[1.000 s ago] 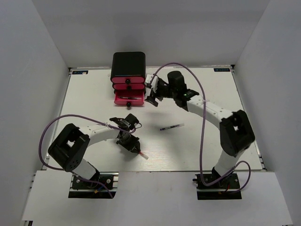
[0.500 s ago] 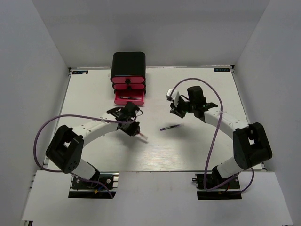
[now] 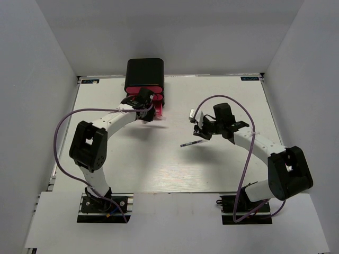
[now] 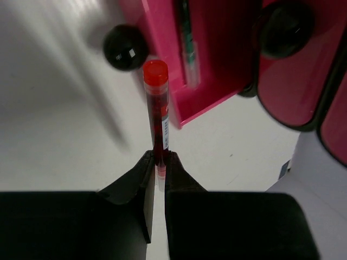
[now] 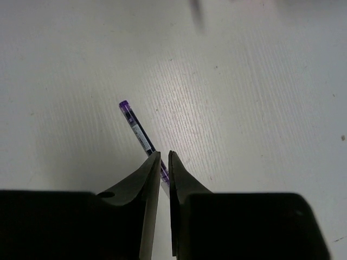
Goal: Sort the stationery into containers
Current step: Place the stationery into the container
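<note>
The red pen (image 4: 157, 108) is pinched at its tail end between the fingers of the left gripper (image 4: 159, 158). Its long axis runs straight out from the fingertips. The red cap points at the open bottom drawer (image 4: 217, 65) and sits just beside the knob (image 4: 126, 47) at the drawer's front edge. A green pen (image 4: 187, 43) lies in the drawer.

Within the last second the left gripper has carried the red pen from the near middle of the table (image 3: 222, 95) up to the cabinet (image 3: 144, 71). We judge that transport is nearly complete. The remaining steps are to bring the pen fully over the drawer and release it.

In the same interval the right gripper (image 5: 164, 157) has left the cabinet and come down over the dark pen (image 5: 138, 130). This pen lies flat near mid-table, where it lay before. In the right wrist view its purple tip points up and left. Its near end lies on the table below the fingers, which are drawn close together. They do not grip it.
</note>
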Controlling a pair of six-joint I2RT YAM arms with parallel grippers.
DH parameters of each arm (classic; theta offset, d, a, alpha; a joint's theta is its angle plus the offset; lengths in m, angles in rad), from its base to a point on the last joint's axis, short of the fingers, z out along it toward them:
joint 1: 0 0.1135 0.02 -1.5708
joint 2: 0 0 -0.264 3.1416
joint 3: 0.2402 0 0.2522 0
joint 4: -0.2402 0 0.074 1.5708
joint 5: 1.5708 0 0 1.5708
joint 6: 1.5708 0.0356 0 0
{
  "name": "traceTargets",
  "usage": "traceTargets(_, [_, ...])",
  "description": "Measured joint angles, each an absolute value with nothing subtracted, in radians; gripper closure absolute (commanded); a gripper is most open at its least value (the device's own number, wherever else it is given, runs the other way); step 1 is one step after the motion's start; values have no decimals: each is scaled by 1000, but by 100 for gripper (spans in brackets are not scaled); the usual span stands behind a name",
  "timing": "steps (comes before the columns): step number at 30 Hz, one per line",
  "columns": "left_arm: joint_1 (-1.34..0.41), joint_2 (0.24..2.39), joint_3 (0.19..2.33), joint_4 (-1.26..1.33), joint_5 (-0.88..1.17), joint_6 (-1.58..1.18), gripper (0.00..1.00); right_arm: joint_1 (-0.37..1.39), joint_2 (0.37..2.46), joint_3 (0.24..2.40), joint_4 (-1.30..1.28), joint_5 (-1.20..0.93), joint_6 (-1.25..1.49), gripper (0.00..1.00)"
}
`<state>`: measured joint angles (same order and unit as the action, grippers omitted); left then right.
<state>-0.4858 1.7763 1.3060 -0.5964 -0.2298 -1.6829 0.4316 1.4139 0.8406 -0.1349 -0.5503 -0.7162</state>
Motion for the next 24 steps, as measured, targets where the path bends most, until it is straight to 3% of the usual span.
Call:
traceTargets(6, [-430,1835,1369,-552,-219,-1723,100,426,1398,804,-141,-550,-720,80])
traceTargets(11, [-398,1856,1375,-526,-195,-1760,100,419,1398,801,-144,-550,-725,65])
traceTargets(12, [-394,1862,1375,-522,-192,-1766,95,419,1398,801,-145,-550,-728,64])
traceTargets(13, [-390,1871,1375,-519,-190,-1772,75,419,1398,801,-145,-550,-731,62])
traceTargets(16, [-384,1898,1387,-525,-181,-1784,56,419,1398,801,-147,-550,-741,62])
traceTargets(20, [-375,1927,1419,-523,-175,-1793,43,419,1398,801,-155,-549,-759,60])
traceTargets(24, [-375,1926,1428,-517,-175,-1790,38,419,1401,801,-159,-550,-776,59])
